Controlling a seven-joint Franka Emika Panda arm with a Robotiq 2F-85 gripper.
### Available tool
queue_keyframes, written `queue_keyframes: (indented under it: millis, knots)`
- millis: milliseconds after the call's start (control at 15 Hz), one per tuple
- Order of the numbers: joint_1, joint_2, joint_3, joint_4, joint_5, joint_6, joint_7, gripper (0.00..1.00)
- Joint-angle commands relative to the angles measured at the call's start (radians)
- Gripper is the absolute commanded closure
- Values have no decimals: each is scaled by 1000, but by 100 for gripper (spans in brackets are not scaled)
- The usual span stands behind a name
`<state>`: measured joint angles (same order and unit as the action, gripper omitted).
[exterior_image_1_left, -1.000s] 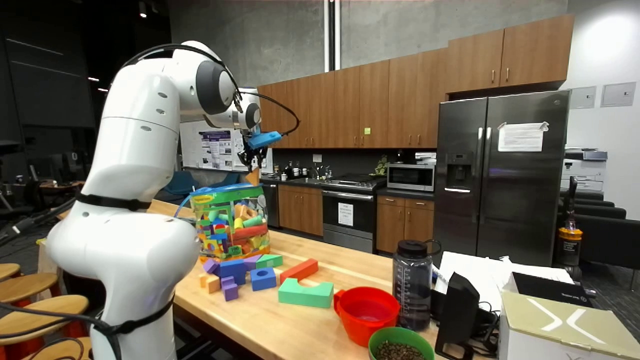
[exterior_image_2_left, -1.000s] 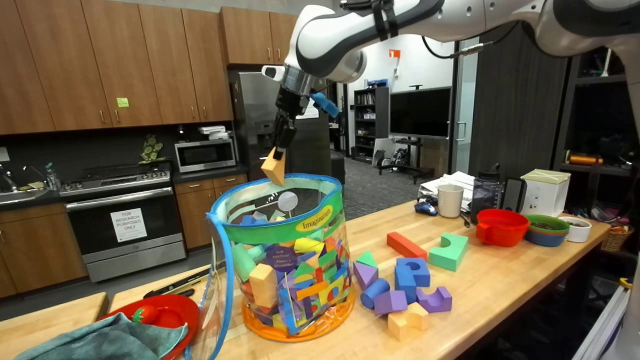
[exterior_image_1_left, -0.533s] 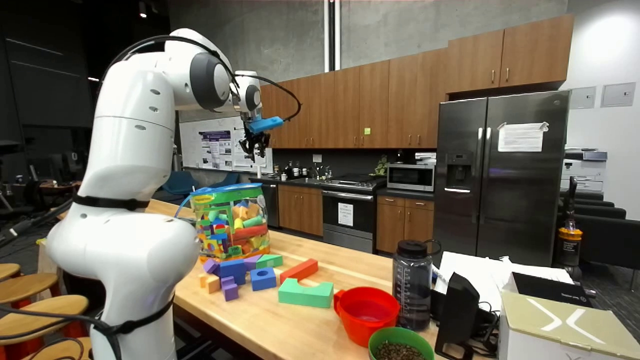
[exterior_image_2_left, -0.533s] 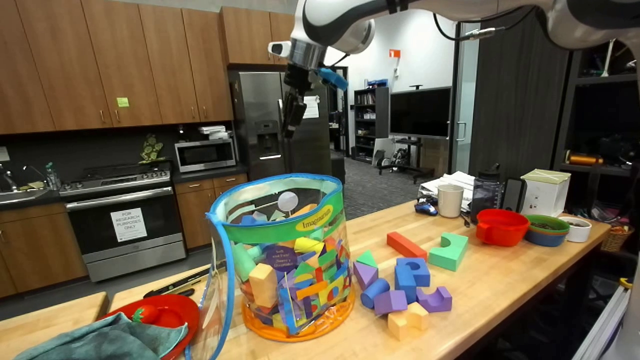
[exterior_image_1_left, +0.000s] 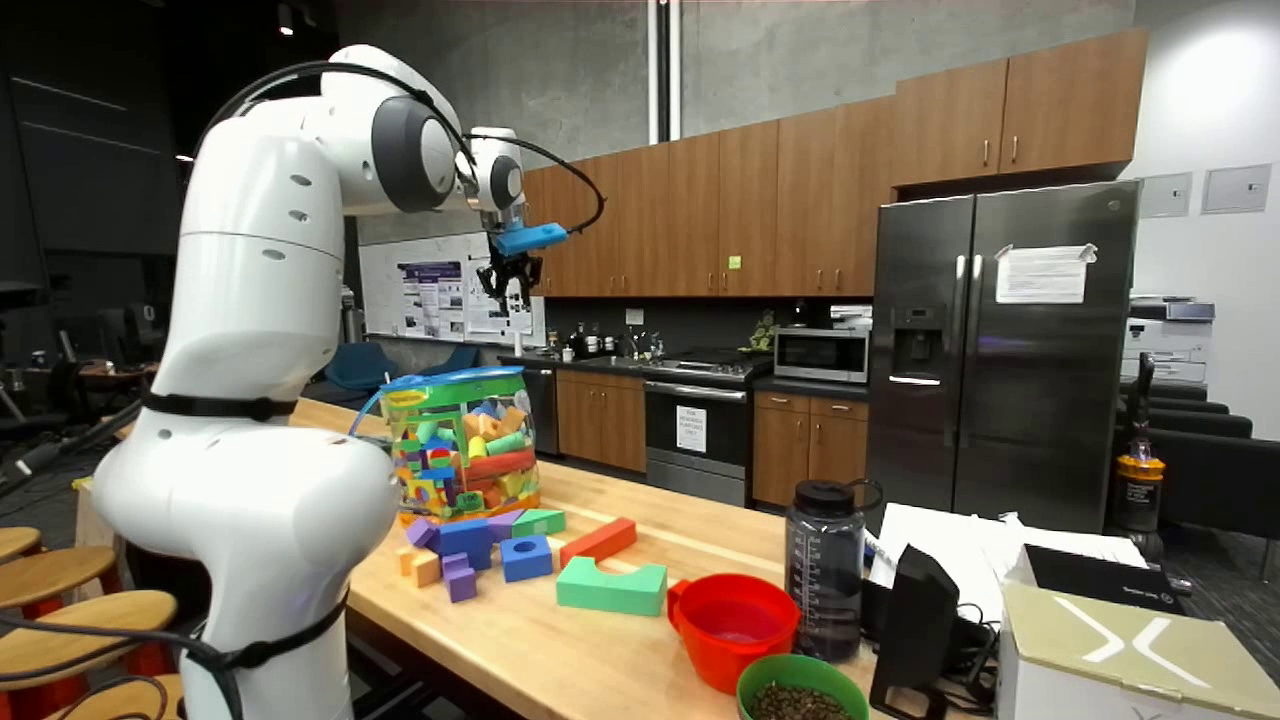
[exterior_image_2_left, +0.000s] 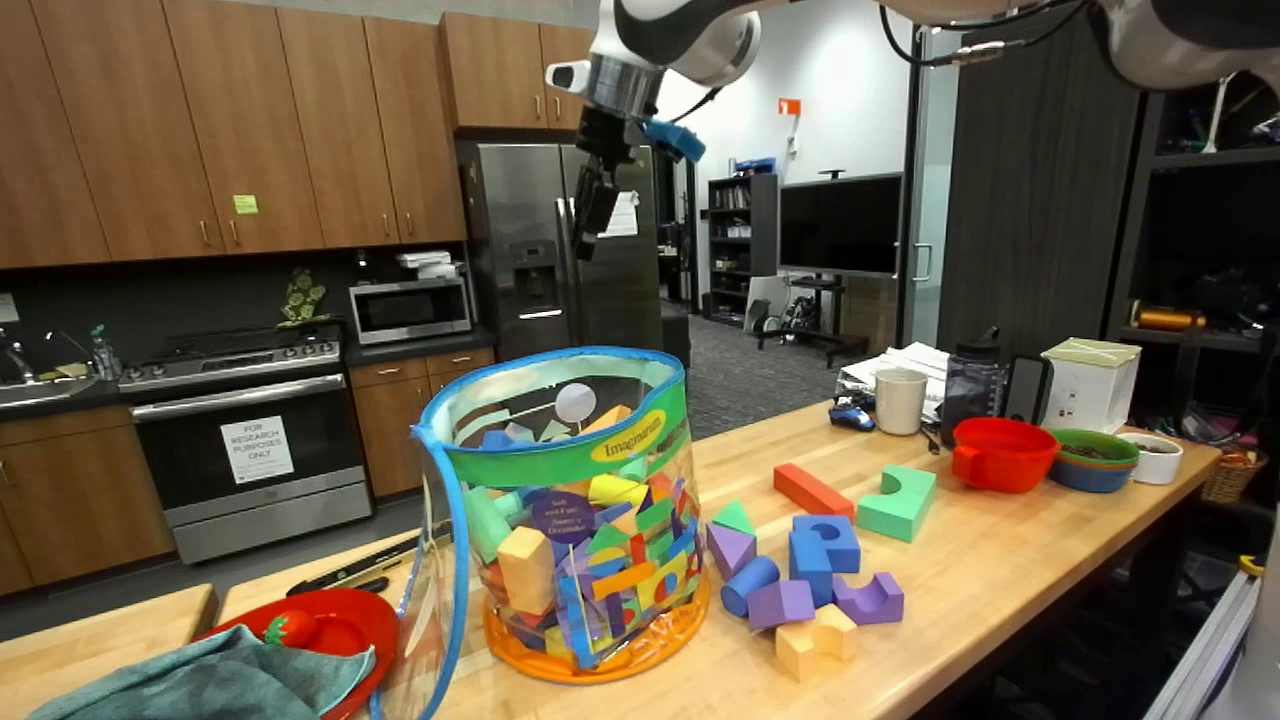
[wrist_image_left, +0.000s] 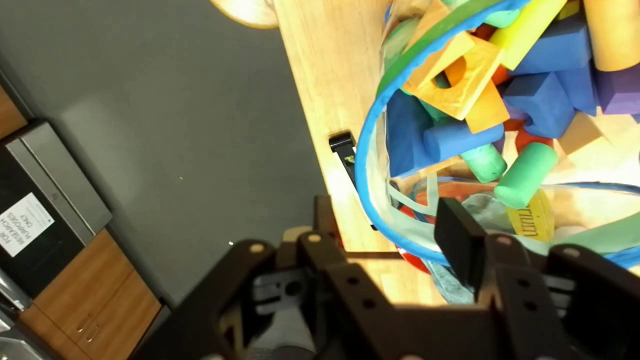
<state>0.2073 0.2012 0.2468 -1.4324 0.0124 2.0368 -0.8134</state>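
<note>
Bin (exterior_image_2_left: 530, 473) nearest, packed with blocks (wrist_image_left: 545, 102); its yellow label (exterior_image_2_left: 628, 437) says "Imaginarium", purple sticker (exterior_image_2_left: 562, 515) "Soft and Fun!", rest blurry. Gripper (wrist_image_left: 387, 215) hangs above bin, fingers apart, bin rim visible in the gap. Red plate (exterior_image_2_left: 365, 630) just beside bin; loose blocks (exterior_image_2_left: 811, 575) on bin's opposite side. Farther from bin, red cup (exterior_image_2_left: 1005, 455) and bottle (exterior_image_1_left: 825, 580) with printed marks. Well beyond bin: oven (exterior_image_2_left: 185, 460), note (exterior_image_2_left: 257, 448) "FOR RESEARCH PURPOSES ONLY"; then fridge (exterior_image_2_left: 520, 200), its paper (exterior_image_2_left: 628, 215) too small to read.
</note>
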Motion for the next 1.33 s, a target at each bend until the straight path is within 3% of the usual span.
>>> queue_keyframes:
  millis: [0, 200, 267, 467, 1267]
  knots:
    - [0, 0, 0, -8, 6, 2, 1, 38]
    - [0, 0, 0, -14, 10, 4, 4, 29]
    - [0, 0, 0, -14, 10, 4, 5, 7]
    - [4, 14, 7, -7, 21, -9, -1, 0]
    - [19, 83, 44, 37, 64, -105, -33, 0]
